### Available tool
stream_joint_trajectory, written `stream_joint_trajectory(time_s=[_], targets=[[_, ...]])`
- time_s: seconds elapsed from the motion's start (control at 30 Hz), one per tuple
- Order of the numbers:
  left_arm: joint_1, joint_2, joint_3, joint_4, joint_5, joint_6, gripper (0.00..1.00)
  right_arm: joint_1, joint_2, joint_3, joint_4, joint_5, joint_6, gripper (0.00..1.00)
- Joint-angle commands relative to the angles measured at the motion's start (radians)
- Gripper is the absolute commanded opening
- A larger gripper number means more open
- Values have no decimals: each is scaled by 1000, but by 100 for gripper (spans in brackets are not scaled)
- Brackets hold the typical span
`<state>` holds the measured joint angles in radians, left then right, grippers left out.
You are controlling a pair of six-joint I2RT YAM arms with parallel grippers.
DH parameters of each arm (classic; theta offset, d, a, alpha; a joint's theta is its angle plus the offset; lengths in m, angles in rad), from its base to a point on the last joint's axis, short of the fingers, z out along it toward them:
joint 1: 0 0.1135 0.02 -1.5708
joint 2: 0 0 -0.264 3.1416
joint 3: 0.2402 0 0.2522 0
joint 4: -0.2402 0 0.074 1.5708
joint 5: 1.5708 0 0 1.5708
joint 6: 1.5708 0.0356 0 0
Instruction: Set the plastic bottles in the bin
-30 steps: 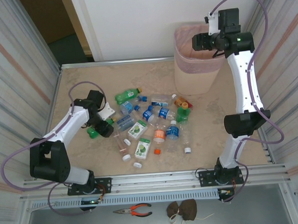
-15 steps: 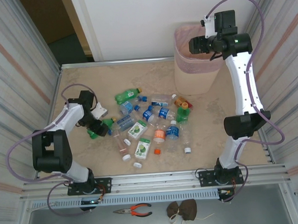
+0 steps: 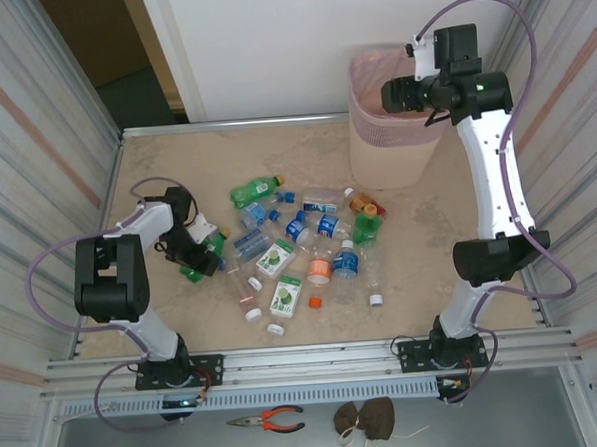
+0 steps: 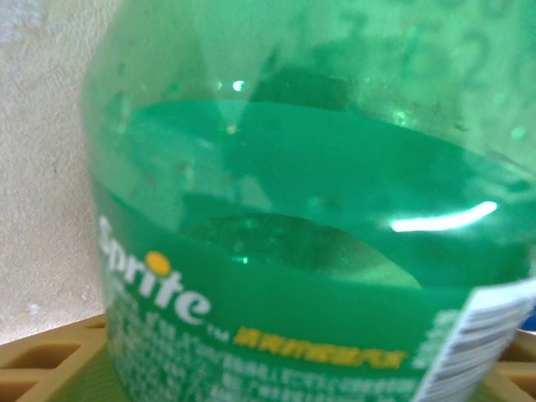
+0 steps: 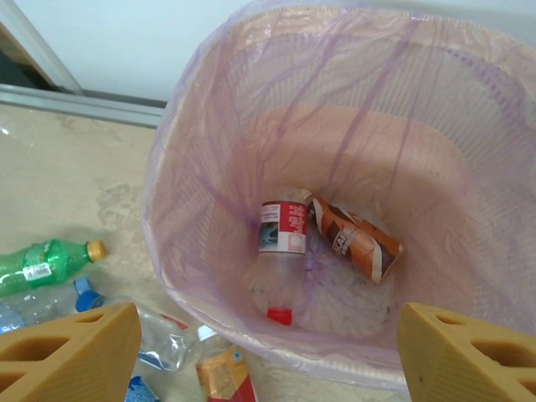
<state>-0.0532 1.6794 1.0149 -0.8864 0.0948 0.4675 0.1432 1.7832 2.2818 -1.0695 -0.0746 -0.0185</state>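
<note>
A tall, tapered beige mesh bin (image 3: 387,157) lined with a thin, crinkled, translucent pink plastic bag stands at the far right of the pale, marbled beige desk (image 3: 175,160). The right jaws hang over its mouth, held there by the white-and-black right arm (image 3: 491,163). They are spread wide with nothing between them, the tan ribbed plastic fingertips (image 5: 67,347) standing at the bottom corners of the wrist view.

Two things lie at the bottom of the bin (image 5: 209,126). One is a clear plastic bottle with a red-and-white label and red cap (image 5: 280,230). The other is a crumpled brown-and-orange labelled container (image 5: 356,243), lying just beside it.

The remaining small plastic bottles (image 3: 305,245) lie scattered in a loose heap mid-desk. They are clear or green, with blue, green, orange or white labels, and the white caps (image 3: 275,329) on some of them face the front. A green bottle with an orange cap (image 3: 252,193) lies at the heap's far edge.

The left arm (image 3: 148,223) reaches low to the heap's left edge. Its left jaws straddle a smooth, glossy green plastic Sprite bottle (image 4: 293,209). I cannot tell whether they are clamped on it or merely around it.
</note>
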Motion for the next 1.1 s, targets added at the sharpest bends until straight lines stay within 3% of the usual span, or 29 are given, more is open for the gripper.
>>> stream_joint_trajectory(time_s=[0.0,0.33,0.6,0.73,0.87,1.07], targets=[[7,5,1,-27,44,-13,72,23,-31,-5,-13,28,-34,79],[15,-42,4,-31,55,-46,59,85,-76,-25,-16,52,-27,78],[80,-191,36,-22,114,-86,55,165,-213,-189,80,33,46,78],[105,-304,67,-7,243,-87,56,196,-310,-332,182,-46,122,78],[104,-399,99,31,466,-99,59,219,-423,-533,355,-164,226,77],[105,-558,87,270,785,-277,58,262,-558,-770,632,-329,336,77]])
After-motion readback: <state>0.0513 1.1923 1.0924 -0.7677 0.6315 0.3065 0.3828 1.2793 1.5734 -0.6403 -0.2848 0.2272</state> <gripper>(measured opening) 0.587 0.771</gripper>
